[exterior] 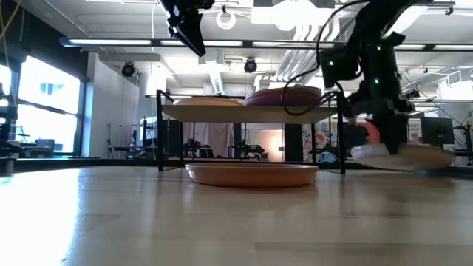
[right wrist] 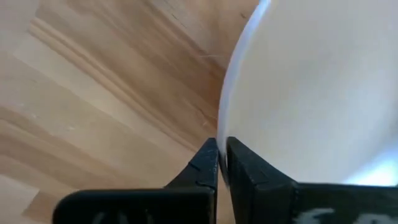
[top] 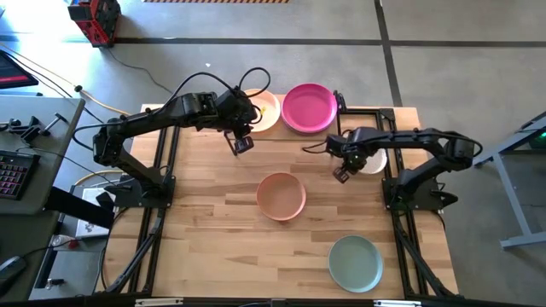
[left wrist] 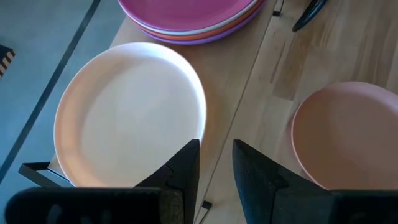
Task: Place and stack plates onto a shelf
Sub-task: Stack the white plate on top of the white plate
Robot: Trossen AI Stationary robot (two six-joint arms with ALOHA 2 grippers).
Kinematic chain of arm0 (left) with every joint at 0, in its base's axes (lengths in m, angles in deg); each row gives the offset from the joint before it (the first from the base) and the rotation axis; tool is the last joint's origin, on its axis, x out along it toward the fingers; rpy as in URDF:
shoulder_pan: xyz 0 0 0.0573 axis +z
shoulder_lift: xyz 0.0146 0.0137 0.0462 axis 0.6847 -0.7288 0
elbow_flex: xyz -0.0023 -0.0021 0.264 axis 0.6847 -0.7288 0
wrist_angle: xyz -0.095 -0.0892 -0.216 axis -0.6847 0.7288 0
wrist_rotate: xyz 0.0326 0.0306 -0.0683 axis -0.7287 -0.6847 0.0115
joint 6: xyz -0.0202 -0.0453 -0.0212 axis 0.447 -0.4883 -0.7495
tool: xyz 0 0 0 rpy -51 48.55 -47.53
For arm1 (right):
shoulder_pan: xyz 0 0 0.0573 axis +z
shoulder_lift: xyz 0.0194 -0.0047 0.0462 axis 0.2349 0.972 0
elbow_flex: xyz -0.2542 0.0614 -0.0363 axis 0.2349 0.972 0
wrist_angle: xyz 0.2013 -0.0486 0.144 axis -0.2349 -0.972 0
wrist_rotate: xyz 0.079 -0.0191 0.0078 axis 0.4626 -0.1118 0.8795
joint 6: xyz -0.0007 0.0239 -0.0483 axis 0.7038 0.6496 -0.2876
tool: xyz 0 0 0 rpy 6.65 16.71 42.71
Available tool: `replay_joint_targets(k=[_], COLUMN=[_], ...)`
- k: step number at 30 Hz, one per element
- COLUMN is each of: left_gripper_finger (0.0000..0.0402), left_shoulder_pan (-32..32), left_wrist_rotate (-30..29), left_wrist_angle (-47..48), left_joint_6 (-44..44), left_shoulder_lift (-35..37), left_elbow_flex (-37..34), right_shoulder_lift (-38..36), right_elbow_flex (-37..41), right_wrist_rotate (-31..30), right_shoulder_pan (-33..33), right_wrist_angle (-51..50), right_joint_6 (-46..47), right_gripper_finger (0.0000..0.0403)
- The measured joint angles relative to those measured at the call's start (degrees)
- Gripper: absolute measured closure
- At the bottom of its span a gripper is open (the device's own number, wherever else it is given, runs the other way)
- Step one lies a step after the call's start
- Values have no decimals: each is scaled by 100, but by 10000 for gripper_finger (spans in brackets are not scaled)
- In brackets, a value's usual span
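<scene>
The shelf (exterior: pixel 244 113) stands at the table's far middle. On it lie a cream plate (top: pixel 264 111) and, to its right, a stack topped by a magenta plate (top: pixel 309 107). A tan-pink plate (top: pixel 281 194) lies on the table's middle, and a pale teal plate (top: pixel 356 263) lies near the front right. My right gripper (top: pixel 342 174) points down at the table's right, shut on a white plate (top: pixel 374 159). My left gripper (top: pixel 241 143) hangs open above the table, just in front of the shelf's cream plate (left wrist: pixel 130 112), with nothing between its fingers. My right gripper pinches the white plate's rim (right wrist: pixel 222 146) between its two fingers, on the side toward the table's middle. The fingers come from above, pointing down, one over the plate's inner face and one outside. The plate (exterior: pixel 403 157) sits low over the table, slightly tilted. Whether its far edge touches the wood I cannot tell.
The shelf's thin black legs (exterior: pixel 160 133) stand on the tabletop at the far edge. Bare wood lies at the table's near left (top: pixel 213 247). Black arm frames run along both table sides.
</scene>
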Motion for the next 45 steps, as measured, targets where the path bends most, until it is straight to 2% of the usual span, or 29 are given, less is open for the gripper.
replay_joint_targets(k=[8,15,24,31,38,45], left_gripper_finger=[316,316,316,316,316,316], left_shoulder_pan=[1,2,2,2,53,512], left_wrist_rotate=[0,0,0,1,2,2], left_wrist_angle=[4,5,7,7,5,2], left_joint_6=[-40,-40,-40,-101,-760,-1861], left_shoulder_lift=[0,0,0,0,0,0], left_elbow_flex=[0,0,0,0,0,0], right_shoulder_lift=[0,0,-2,-75,-87,-87], right_elbow_flex=[-980,-1729,-2573,-3111,-3684,-4298], right_wrist_rotate=[-521,-820,-837,-923,-1207,-1592], right_shoulder_pan=[146,146,146,146,146,146], right_wrist_angle=[-1325,-2033,-2951,-2952,-2948,-2948], right_joint_6=[360,468,667,668,569,461], right_gripper_finger=[403,403,403,403,403,403])
